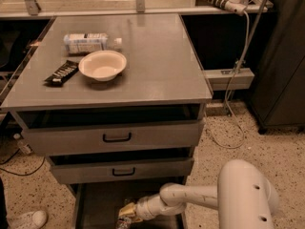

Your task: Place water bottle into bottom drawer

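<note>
The water bottle [122,220] sits low in the bottom drawer [97,205], right at the gripper [129,211], and the lower edge of the view cuts it off. Only a clear glint of it shows. We cannot tell whether the gripper is clamped on it or has let go.

Our worry is that a round bottle let go before it rests on the dark floor would roll against a side rail or out of the open front. The arm [190,199] also reaches in just beneath the middle drawer [121,170], so we judge that a hasty lift could knock that front.

Too little shows to give the bottle's heading. The visible part seems to run down and left from the gripper, but we cannot say where the cap points or how the long axis lies.

On the table top [157,56], the bowl [102,65] and the white-labelled bottle [88,43] lie well apart from all this.
</note>
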`<state>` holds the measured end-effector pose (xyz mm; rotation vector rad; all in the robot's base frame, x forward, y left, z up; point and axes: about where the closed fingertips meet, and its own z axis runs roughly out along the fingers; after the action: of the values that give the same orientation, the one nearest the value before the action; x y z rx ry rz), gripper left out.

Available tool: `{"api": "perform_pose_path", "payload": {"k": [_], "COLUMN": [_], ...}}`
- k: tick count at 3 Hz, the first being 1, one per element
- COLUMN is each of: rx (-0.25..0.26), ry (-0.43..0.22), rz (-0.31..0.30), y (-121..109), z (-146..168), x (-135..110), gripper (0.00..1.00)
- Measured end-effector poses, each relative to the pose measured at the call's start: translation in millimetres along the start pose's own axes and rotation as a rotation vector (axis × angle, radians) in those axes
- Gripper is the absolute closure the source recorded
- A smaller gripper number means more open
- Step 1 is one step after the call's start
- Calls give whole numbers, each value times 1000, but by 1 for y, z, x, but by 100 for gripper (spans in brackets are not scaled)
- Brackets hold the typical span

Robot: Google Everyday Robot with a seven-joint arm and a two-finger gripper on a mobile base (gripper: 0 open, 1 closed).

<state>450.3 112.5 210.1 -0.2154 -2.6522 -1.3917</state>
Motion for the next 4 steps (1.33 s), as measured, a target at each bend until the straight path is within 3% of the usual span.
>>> {"api": "perform_pose_path", "payload": {"k": [4], "rx": [-87], "ry": [-14], "rz": [41], "y": [-21], "z": [42], "x": [-22], "gripper": [100]}}
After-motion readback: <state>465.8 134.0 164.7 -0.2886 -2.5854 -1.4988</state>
